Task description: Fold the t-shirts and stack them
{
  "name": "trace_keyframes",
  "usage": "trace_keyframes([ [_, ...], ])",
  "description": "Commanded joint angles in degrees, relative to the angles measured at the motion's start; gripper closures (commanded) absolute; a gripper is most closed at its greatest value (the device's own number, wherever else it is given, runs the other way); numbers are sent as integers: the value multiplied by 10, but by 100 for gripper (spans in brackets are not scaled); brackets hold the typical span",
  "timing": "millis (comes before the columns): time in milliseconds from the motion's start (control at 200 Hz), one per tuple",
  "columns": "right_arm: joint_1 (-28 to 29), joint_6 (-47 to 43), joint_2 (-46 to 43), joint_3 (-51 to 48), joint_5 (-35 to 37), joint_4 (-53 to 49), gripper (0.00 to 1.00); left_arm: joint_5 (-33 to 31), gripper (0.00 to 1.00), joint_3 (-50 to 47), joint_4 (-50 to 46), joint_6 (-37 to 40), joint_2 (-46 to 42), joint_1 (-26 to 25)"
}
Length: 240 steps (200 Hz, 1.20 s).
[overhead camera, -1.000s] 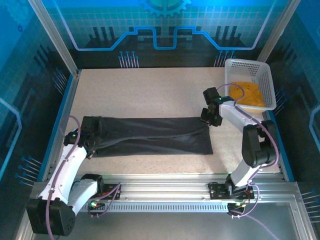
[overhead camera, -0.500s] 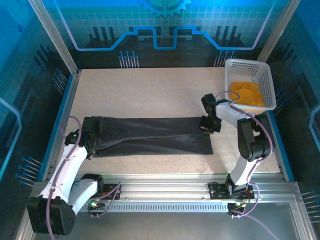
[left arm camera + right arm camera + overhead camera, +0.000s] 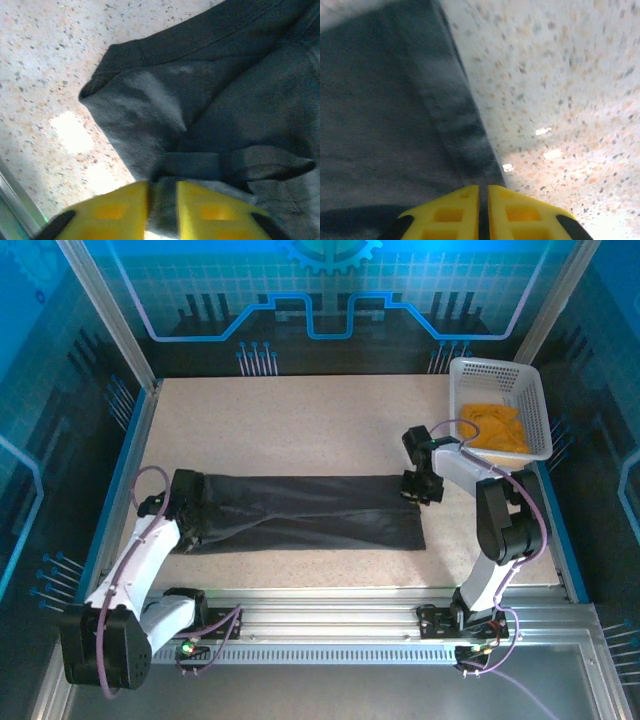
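The dark charcoal t-shirt (image 3: 310,512) lies folded in a long strip across the table. My left gripper (image 3: 188,502) is at its left end. In the left wrist view, this gripper (image 3: 163,187) has its yellow fingers (image 3: 120,210) slightly apart, and a fold of the grey cloth (image 3: 240,100) lies loose in the gap. My right gripper (image 3: 417,488) is at the strip's far right corner. In the right wrist view, it (image 3: 483,189) is shut on the dark hem (image 3: 455,125). The orange-yellow t-shirt (image 3: 495,430) lies crumpled in the basket.
The white lattice basket (image 3: 492,364) stands at the back right corner, close behind my right arm. Speckled tabletop (image 3: 300,420) stretches behind the dark shirt. A blue rail (image 3: 118,480) borders the table on the left, and a metal rail (image 3: 330,602) runs along the near edge.
My right gripper came down onto the strip's far right corner and closed on the hem. My left jaws parted, and the left arm shifted slightly right.
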Motion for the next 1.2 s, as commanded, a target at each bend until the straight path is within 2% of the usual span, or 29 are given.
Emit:
trace_keyframes([
  [0, 29, -12, -19, 38, 25, -18, 83, 6, 57, 47, -20, 7, -2, -3],
  [100, 53, -18, 2, 65, 12, -12, 81, -22, 50, 99, 4, 46, 10, -1],
  [155, 63, -17, 21, 77, -5, -5, 79, -20, 48, 122, 39, 73, 37, 20],
  [250, 60, -6, 54, 87, -41, 8, 77, 85, 49, 126, 150, 99, 102, 107],
  [325, 40, 12, 91, 98, -62, 0, 76, 143, 51, 135, 211, 105, 166, 151],
  [495, -5, 12, 173, 151, -76, -45, 76, 205, 48, 184, 265, 174, 310, 192],
  [600, -19, 4, 198, 185, -77, -67, 76, 262, 47, 172, 337, 190, 343, 214],
  [720, -23, -1, 214, 206, -78, -82, 76, 296, 49, 182, 370, 217, 367, 214],
  [895, -26, 6, 219, 212, -76, -89, 76, 267, 63, 217, 312, 254, 408, 215],
  [1055, -27, 8, 225, 222, -72, -99, 76, 225, 72, 230, 274, 270, 416, 216],
  [1150, -27, 8, 225, 226, -68, -102, 76, 211, 73, 235, 265, 275, 421, 216],
  [1195, -27, 7, 226, 229, -66, -106, 76, 200, 67, 242, 253, 275, 425, 216],
])
